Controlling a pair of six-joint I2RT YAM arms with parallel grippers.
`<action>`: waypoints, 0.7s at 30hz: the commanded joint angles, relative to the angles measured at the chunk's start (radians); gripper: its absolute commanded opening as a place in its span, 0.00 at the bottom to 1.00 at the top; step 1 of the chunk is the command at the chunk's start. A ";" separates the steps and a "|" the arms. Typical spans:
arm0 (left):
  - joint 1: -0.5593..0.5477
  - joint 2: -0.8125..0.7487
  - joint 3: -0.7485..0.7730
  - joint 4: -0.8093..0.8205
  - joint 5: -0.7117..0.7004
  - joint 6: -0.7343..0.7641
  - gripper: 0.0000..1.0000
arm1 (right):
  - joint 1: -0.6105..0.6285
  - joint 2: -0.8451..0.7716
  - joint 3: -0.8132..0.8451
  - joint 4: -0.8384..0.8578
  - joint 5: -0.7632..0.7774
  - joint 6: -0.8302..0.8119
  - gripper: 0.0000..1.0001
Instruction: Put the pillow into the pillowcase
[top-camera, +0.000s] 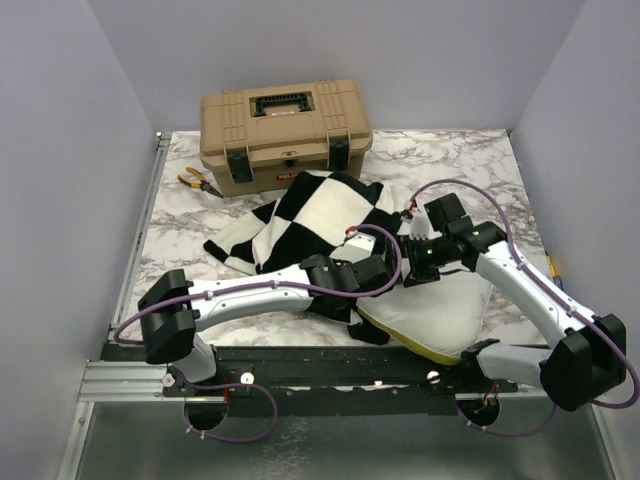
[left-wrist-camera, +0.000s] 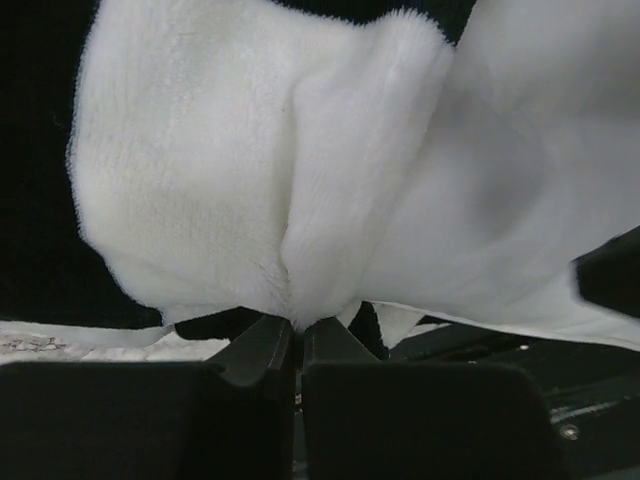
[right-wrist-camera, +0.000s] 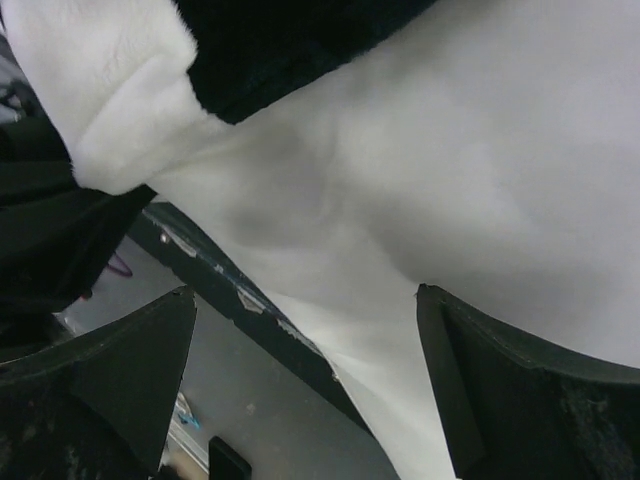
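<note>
Fabric of the large floppy pillowcase (top-camera: 320, 215), fleecy with big black and cream-white checkerboard squares, is spread on the white-and-grey marbled bench (top-camera: 450, 165) just in front of the tan plastic toolbox (top-camera: 285, 135) with black latches. The large plump white pillow (top-camera: 440, 310) with a yellow edge strip is found in front of the toolbox and to its right, at the near edge of the bench. Its far left portion is overlapped by the pillowcase (how far it is tucked inside cannot be told).

The left hand (left-wrist-camera: 298, 330) is clenched on a cream fold of the pillowcase, which is pinched between fingers pressed nearly together, as is seen in the left wrist view. Smooth pillow fabric is seen just to the right of that fold. The right hand (right-wrist-camera: 305, 292) is released, its jaws set wide apart over smooth white pillow fabric, though whether the fingers touch the pillow cannot be told. Both hands are placed in front of the toolbox, where pillowcase and pillow meet.

A pair of yellow-handled pliers (top-camera: 200, 181) is laid on the bench just left of the toolbox, near its front left corner.
</note>
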 joint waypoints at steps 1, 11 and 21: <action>0.027 -0.136 0.014 0.041 0.067 -0.024 0.00 | 0.130 -0.027 -0.050 0.095 -0.048 0.000 0.97; 0.099 -0.271 -0.033 0.158 0.179 -0.050 0.00 | 0.264 0.077 -0.036 0.229 0.202 0.092 0.19; 0.101 -0.387 -0.117 0.080 0.207 -0.018 0.02 | 0.233 0.117 0.182 0.313 0.218 0.172 0.00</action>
